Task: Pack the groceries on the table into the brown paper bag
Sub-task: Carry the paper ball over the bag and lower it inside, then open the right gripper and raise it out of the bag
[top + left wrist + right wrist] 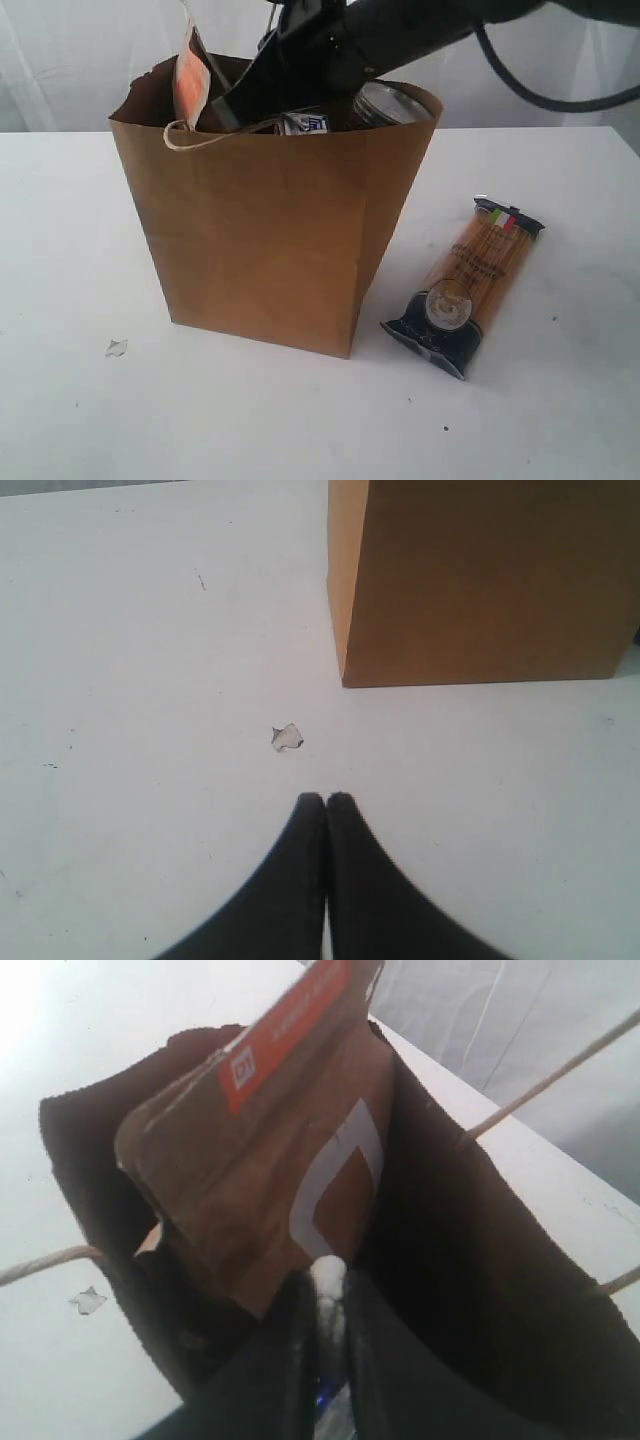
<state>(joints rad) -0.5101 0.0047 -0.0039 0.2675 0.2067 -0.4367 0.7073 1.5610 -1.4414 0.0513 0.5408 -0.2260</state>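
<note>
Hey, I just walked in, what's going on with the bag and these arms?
The robot is packing groceries into the brown paper bag. Its right pincer is inside the bag's mouth, apparently pinching the brown orange-labelled pouch, which sticks up past the rim. A small blue-white carton and a silver-topped metal can sit inside. The spaghetti packet lies on the table beside the bag, not yet packed. The left pincer hangs shut and empty near the bag's base.

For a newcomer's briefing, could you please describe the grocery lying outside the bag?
Find the tall brown paper bag standing on the white table. Right of it in the exterior view, flat on the tabletop, lies the spaghetti packet. The only grocery outside the bag, it is long, clear, dark-ended.
</note>
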